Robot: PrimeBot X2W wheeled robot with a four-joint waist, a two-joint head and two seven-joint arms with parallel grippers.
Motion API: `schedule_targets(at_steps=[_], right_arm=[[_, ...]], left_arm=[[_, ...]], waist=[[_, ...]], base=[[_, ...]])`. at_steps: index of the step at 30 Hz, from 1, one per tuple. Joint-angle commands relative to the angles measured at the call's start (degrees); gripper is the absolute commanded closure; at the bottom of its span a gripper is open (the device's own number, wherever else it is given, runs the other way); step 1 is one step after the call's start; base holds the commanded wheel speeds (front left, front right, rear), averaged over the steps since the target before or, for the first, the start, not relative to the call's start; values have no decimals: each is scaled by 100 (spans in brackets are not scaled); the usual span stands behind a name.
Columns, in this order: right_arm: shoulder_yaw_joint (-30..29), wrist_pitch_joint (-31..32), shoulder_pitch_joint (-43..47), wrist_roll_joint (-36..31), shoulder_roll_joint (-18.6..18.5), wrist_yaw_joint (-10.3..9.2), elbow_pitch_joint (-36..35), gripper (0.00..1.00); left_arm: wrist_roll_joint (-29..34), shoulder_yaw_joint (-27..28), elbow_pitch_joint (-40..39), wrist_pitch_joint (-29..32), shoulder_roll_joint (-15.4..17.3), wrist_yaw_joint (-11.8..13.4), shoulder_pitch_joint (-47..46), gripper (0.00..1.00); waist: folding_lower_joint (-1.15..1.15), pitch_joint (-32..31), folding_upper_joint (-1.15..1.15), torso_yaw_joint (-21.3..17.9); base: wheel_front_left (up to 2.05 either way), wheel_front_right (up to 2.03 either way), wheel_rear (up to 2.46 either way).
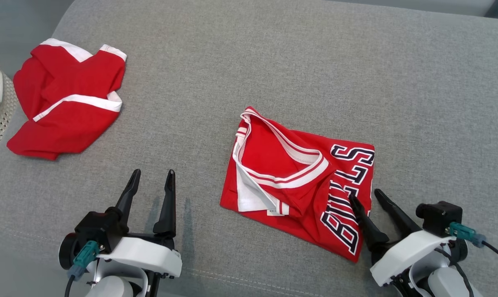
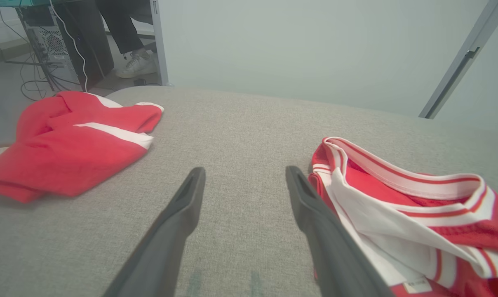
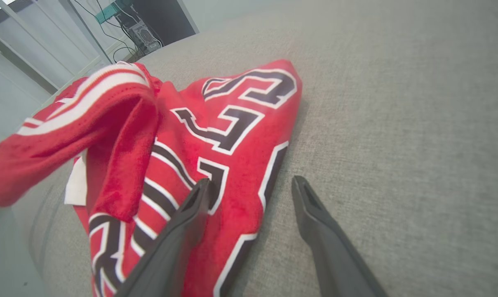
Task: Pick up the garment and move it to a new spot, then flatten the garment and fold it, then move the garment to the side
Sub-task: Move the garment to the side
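Jersey [image 1: 302, 181], red with dark lettering, lies folded on the grey cushion [image 1: 273, 62], right of the middle and close to the front edge. The right gripper [image 1: 363, 194] sits at its right side, fingers spread and holding nothing: one finger is over the lettering, the other over bare cushion. The left gripper [image 1: 154, 172] is also spread wide and empty, near the front edge, left of the jersey. A second red garment [image 1: 67, 99] lies crumpled at the far left corner, beside a basket [image 1: 1, 111].

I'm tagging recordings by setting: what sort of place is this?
Likely an office or lab rather than a home: a computer tower and loose cables sit behind the grey cushioned surface.
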Motion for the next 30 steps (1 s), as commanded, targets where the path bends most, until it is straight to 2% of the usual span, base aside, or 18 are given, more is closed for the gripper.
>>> schedule_targets(at_steps=[1,2,8,14,23,30], right_arm=[[141,36,-42,58,13,8,-45,67],[188,70,-66,91,-6,8,-36,100],[297,213,-138,314,-193,8,-222,100],[285,508,-299,307,-602,8,-882,100],[-182,1565,-748,151,-1354,8,-2147,100],[-582,2295,-903,211,-1780,8,-2453,100]], left_arm=[[42,241,-101,-58,101,-32,-211,0],[49,255,-94,-61,92,-41,-212,0],[102,302,-84,-72,43,-103,-212,0],[149,335,-79,-76,17,-136,-187,0],[216,218,-64,-78,-52,-256,-245,0],[272,165,-43,-79,-70,-303,-358,0]], waist=[[0,3,0,-11],[0,1,0,-19],[0,-22,0,-98],[0,-58,0,-260],[0,-113,0,-642],[0,-144,0,-1046]], base=[[0,0,0],[0,0,0],[0,0,0],[0,0,0],[0,0,0],[0,0,0]])
